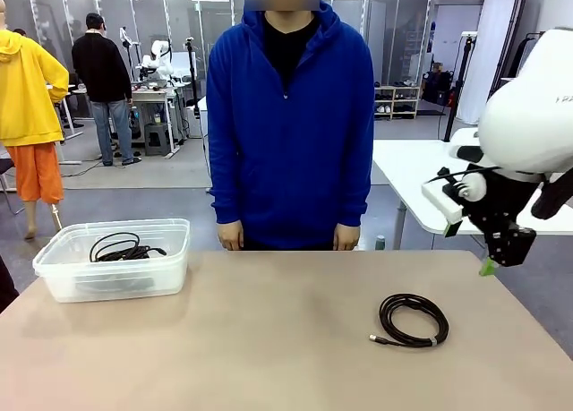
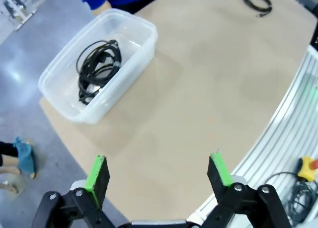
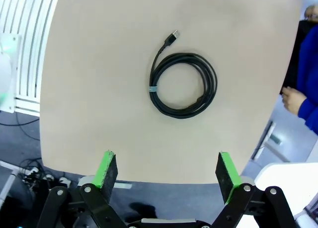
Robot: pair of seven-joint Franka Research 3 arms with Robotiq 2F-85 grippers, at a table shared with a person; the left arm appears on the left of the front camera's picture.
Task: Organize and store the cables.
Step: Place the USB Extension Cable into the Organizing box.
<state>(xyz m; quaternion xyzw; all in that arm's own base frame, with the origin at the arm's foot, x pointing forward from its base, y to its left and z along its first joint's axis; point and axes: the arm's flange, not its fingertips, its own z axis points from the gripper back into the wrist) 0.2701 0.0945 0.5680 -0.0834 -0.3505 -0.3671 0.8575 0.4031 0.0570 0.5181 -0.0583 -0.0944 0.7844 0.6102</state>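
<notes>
Both grippers' jaws apart; right gripper (image 3: 166,171) could snag the cable (image 3: 183,85) at twelve o'clock, uncoiling its loop

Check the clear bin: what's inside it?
The clear bin holds black cables bundled in loose loops. How many there are, and whether anything lies beneath them, can't be told because the loops overlap. One more coiled cable lies on the table, outside it.

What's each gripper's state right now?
Left gripper: open, holding nothing, above the beige table.
Right gripper: open, holding nothing, above the coiled black cable.
</notes>
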